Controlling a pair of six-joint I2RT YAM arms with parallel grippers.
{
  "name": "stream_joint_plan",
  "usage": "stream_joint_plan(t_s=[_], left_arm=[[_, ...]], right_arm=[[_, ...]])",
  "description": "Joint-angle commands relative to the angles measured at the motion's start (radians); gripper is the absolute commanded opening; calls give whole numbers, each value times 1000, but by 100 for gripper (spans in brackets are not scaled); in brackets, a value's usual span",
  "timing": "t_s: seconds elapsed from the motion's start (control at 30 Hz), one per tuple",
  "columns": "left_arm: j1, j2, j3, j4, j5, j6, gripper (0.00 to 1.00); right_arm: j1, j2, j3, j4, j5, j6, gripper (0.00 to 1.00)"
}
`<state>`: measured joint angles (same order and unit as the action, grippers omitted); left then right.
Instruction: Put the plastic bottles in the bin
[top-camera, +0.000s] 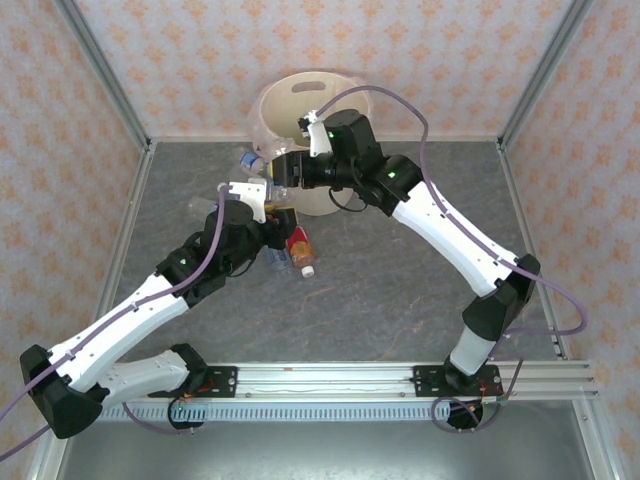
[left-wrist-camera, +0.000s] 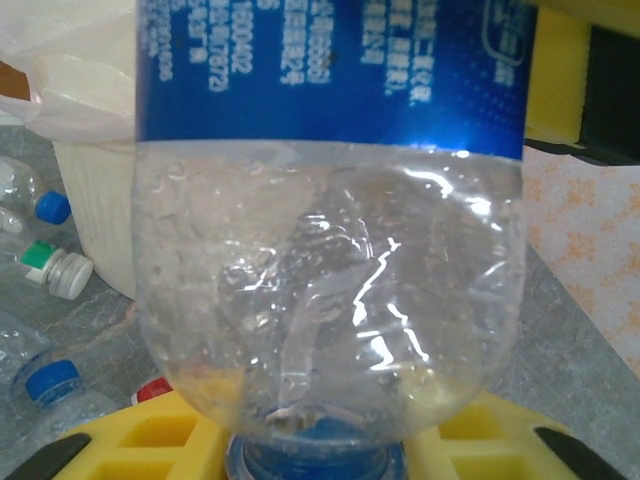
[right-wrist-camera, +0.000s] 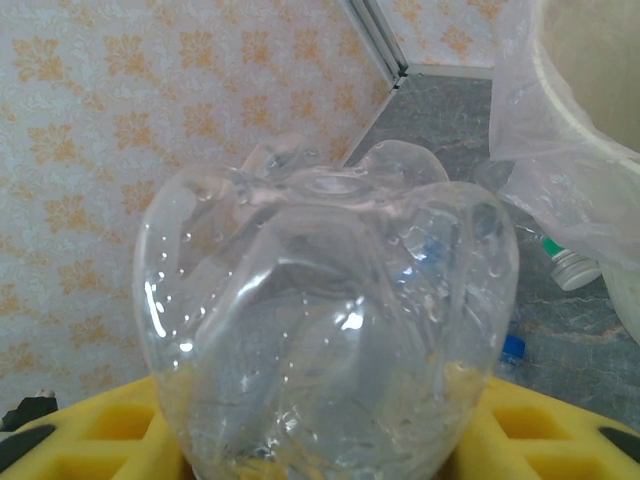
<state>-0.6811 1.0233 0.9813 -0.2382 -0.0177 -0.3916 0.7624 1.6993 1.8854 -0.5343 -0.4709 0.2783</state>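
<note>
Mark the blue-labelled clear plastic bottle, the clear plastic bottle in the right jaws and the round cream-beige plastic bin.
Blue-labelled clear plastic bottle (left-wrist-camera: 330, 70): left wrist view, the label.
Clear plastic bottle in the right jaws (right-wrist-camera: 330, 330): right wrist view, its side.
Round cream-beige plastic bin (top-camera: 266, 122): top external view, left wall.

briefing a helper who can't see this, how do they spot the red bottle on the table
Find the big cream bin at the far edge of the table. Just in front of it, beside the left arm's wrist, the red-labelled bottle lies on its side, white cap toward the arm bases. Its red label sets it apart; neighbouring bottles look clear.
</note>
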Motion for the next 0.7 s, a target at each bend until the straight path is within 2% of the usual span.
stream_joint_plan(t_s=[0.0, 0.03, 0.2, 0.43, 0.67], left_arm=[[-14, -31, 35, 18, -35, -7, 55], [-15, -39, 34, 19, -42, -11, 66], [-14, -86, 25, 20, -101, -35, 99], [-14, -126, 11, 12, -159, -59, 99], [-14, -139, 3, -9, -180, -79, 99]], right_arm=[[-20, -15, 21, 48, 34, 18, 52], [-27, -17, 24, 53, 40, 19, 51], [-80, -28, 48, 86, 104, 36, 52], [-154, -9, 145, 115, 225, 34, 53], [-176, 3, 163, 246, 440, -34, 55]])
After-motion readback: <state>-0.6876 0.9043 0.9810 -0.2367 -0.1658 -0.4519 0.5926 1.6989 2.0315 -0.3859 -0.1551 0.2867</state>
